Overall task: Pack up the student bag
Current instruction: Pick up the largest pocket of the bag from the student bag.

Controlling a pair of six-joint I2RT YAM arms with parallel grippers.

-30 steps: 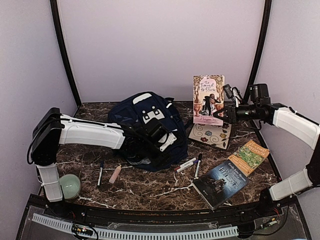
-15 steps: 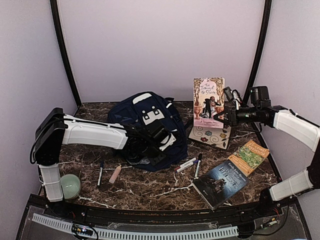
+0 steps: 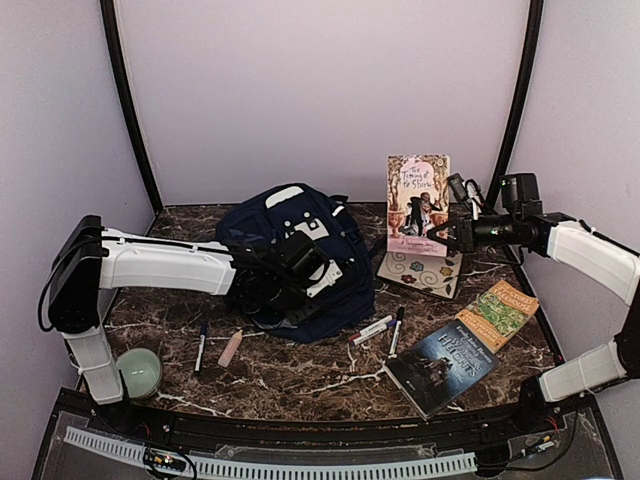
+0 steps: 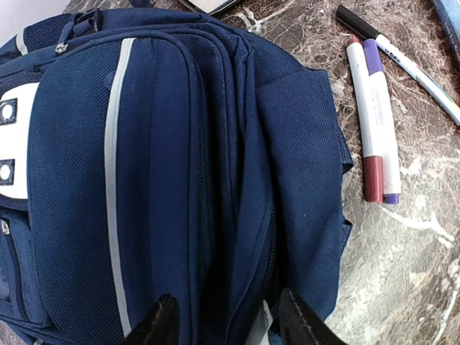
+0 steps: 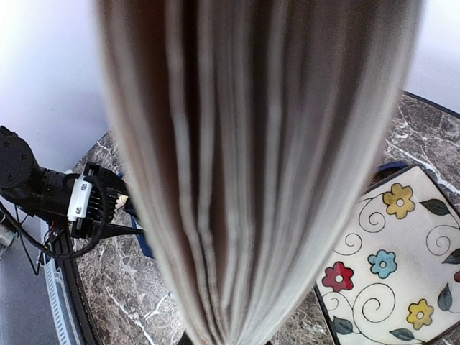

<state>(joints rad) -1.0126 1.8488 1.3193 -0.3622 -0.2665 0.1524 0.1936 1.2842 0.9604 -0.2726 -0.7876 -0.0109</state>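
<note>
one student bag (image 3: 300, 255) lying flat, left end effector (image 4: 219, 327) half open at its near edge

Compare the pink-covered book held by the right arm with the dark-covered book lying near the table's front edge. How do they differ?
The pink book stands upright, lifted in the right gripper; the dark book lies flat on the table, untouched. The pink book's cover is pale and ornate; the dark book's is blue-black. The dark book overlaps a green and orange book; the pink book hangs above a flowered notebook. Both are paperbacks.

I see a navy-blue woven-fabric student bag (image 4: 180, 180), matt and coarse, on a glossy dark marble-patterned table (image 3: 300, 375), beside smooth plastic marker pens (image 4: 374, 129).
</note>
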